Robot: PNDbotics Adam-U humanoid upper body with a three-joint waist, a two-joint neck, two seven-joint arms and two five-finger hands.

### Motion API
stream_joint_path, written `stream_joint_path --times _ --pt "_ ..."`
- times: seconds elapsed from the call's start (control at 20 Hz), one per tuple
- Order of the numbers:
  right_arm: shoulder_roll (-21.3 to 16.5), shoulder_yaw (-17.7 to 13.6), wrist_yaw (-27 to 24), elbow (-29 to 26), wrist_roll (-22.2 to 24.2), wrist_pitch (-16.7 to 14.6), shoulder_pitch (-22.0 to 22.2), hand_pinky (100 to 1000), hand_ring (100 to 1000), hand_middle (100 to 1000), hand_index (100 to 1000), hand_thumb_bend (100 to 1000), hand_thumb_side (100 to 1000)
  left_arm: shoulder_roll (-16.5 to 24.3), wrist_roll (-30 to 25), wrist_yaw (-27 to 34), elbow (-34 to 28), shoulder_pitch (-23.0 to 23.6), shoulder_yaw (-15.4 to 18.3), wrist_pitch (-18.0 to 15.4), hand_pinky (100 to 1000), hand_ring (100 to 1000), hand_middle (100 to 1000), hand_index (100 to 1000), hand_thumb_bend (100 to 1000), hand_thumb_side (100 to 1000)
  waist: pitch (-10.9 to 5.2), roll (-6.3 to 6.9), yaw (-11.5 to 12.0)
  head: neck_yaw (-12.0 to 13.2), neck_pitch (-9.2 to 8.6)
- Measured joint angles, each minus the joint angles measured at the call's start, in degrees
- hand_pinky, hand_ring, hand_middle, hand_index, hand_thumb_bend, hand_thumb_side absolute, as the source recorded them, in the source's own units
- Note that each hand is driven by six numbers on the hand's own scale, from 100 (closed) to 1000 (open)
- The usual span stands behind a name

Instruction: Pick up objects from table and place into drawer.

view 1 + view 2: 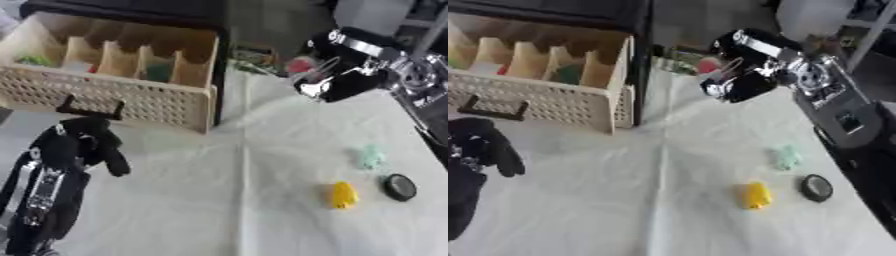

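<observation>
We see the counter (pixel 219 200) covered in a pale cloth, and at its far left corner the drawer (pixel 131 100), a beige perforated box pulled open with a black handle on its front. Upright dividers split it into compartments, and small green and red things lie in them, too blurred for us to name. Our left hand (pixel 87 145) hangs just in front of the drawer's handle, fingers curled downward and holding nothing. Our right hand (pixel 741 82) hovers over the far middle of the counter, and whether its fingers are spread or closed we cannot tell. On the near right of the cloth lie three things close together but apart: a black round disc (pixel 400 187), a yellow object (pixel 343 195) and a pale green object (pixel 369 156).
</observation>
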Motion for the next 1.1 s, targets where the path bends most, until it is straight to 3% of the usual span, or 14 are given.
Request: stream_joint_path --times 0.35,1.1 --pt "0.42 0.23 0.08 -0.5 -1.06 -0.09 -4.28 255 463 116 532 100 100 0.03 -0.01 -0.11 0.0 0.02 -0.01 0.01 428 395 527 726 100 652 0.0 -0.49 0.0 -0.4 -1.4" --pt "7.23 -1.36 5.21 6.45 -7.81 -2.44 -13.87 258 462 134 530 118 100 0.03 -0.56 0.09 0.0 -0.82 -0.4 0.39 428 394 527 725 100 652 0.7 -2.38 4.56 -2.88 -3.12"
